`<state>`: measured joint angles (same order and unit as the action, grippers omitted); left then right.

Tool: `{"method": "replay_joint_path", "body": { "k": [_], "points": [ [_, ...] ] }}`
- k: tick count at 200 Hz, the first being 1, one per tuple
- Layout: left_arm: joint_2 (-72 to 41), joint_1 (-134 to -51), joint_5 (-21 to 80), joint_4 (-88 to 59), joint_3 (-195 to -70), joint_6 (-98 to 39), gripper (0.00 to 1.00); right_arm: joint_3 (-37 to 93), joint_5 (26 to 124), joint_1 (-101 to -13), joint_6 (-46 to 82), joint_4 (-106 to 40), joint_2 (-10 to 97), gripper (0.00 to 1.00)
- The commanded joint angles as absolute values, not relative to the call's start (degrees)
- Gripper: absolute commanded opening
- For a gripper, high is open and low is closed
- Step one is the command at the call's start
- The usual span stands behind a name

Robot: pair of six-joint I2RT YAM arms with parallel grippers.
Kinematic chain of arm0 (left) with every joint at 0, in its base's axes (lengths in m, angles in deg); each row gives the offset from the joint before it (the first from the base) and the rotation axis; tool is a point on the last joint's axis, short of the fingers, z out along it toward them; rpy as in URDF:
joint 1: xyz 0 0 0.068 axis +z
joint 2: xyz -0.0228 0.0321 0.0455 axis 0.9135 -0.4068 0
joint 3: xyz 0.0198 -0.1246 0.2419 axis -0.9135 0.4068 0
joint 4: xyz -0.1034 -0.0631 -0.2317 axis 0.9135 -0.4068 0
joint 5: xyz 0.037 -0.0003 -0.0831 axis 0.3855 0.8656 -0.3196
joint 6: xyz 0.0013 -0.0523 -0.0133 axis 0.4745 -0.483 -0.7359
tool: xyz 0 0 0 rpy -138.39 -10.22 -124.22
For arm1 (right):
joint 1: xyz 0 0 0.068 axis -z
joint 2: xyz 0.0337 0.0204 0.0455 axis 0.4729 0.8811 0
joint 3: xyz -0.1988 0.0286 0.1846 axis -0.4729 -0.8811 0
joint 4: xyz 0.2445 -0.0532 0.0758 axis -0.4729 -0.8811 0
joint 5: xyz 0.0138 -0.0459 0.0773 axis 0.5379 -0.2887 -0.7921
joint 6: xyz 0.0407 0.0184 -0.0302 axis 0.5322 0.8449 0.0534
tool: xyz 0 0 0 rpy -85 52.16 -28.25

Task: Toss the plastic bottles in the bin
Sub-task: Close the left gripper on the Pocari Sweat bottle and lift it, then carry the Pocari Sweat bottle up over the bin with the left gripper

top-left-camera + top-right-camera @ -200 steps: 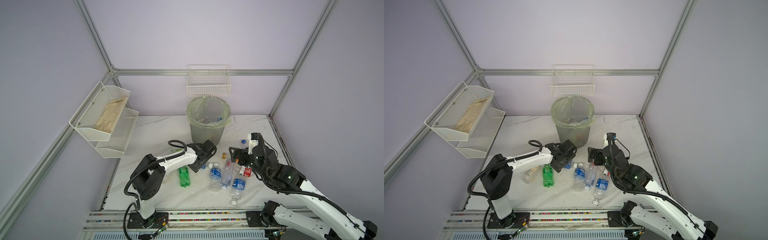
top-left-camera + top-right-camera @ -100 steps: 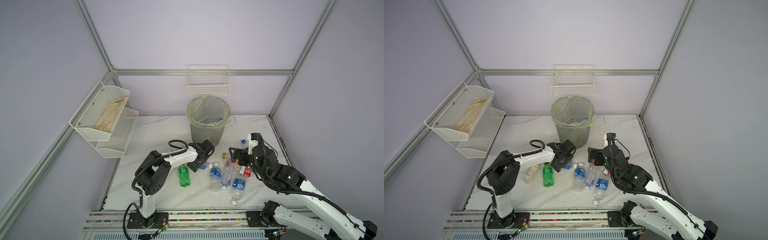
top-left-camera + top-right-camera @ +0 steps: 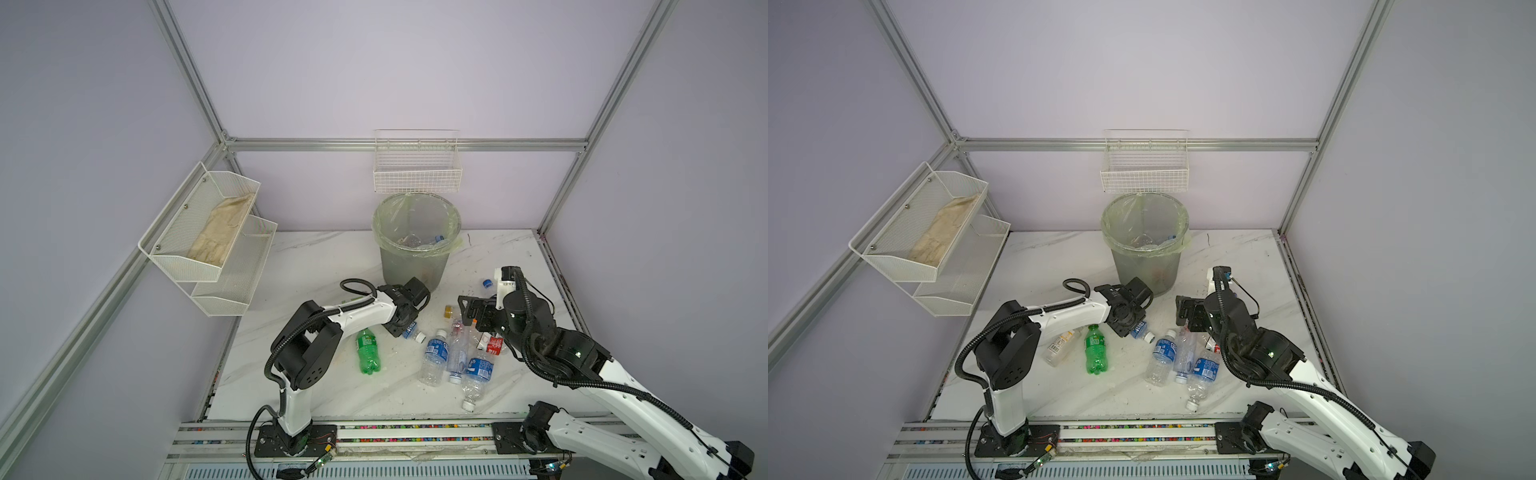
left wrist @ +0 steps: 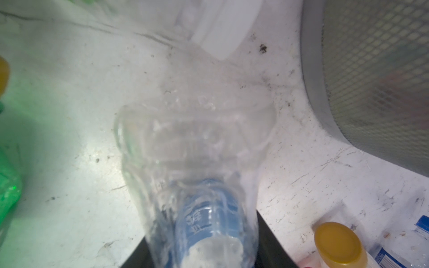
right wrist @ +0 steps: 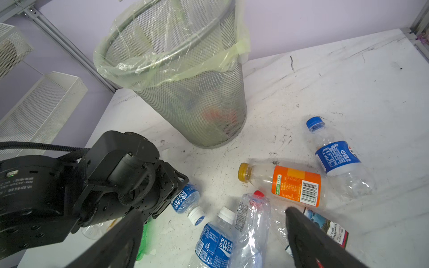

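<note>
Slip risk: left gripper [image 3: 1128, 327] pinching thin, squashy blue-label bottle [image 5: 185, 200] may lose it on lift, or clip nearby bin [image 3: 415, 266]; right gripper [image 5: 209, 215] spread wide.

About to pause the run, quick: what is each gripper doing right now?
Left gripper: jaws closed on the small blue-label bottle.
Right gripper: jaws open, holding nothing.

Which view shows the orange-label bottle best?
Right wrist: the orange-label bottle lies nearly whole, label and yellow cap clear. Left wrist catches only its cap at the edge. In a top view just that cap shows beside the right arm.
</note>
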<state>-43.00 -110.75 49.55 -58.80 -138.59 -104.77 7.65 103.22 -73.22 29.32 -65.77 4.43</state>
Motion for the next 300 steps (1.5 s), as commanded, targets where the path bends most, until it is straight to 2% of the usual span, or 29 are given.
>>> {"method": "replay_joint_path", "body": {
  "k": [1, 19, 104, 154, 196, 239, 275, 300],
  "points": [
    [-39.84, -110.64, 49.31, -59.6, -141.65, -103.03, 0.1, 9.39, 104.23, -73.13, 29.3, -67.11, 4.04, 0.97],
    [-38.53, -110.65, 49.42, -59.71, -141.49, -102.53, 0.0, 9.43, 104.23, -73.13, 29.47, -67.21, 3.8, 0.97],
    [-30.75, -110.7, 51.96, -60.83, -141.3, -98.76, 0.0, 9.13, 104.49, -73.13, 30.36, -68.13, 1.7, 0.97],
    [-24.59, -110.66, 55.38, -60.35, -140.96, -91.79, 0.0, 8.86, 104.4, -73.13, 30.8, -68.09, 1.39, 0.97],
    [-15.2, -110.73, 59.6, -51.33, -130.45, -90.0, 0.0, 8.89, 104.14, -73.13, 30.98, -68.13, 1.34, 0.97],
    [1.04, -110.65, 66.76, -37.52, -117.39, -86.06, 0.0, 8.86, 104.07, -73.13, 31.15, -68.08, 1.07, 0.97],
    [10.53, -110.66, 74.11, -35.96, -114.75, -79.8, 0.0, 8.86, 103.62, -73.13, 31.07, -67.48, 1.73, 0.97],
    [15.32, -110.74, 76.34, -29.45, -113.32, -71.17, 0.0, 8.86, 103.22, -73.13, 31.07, -66.99, 1.99, 0.97]
  ]
}}
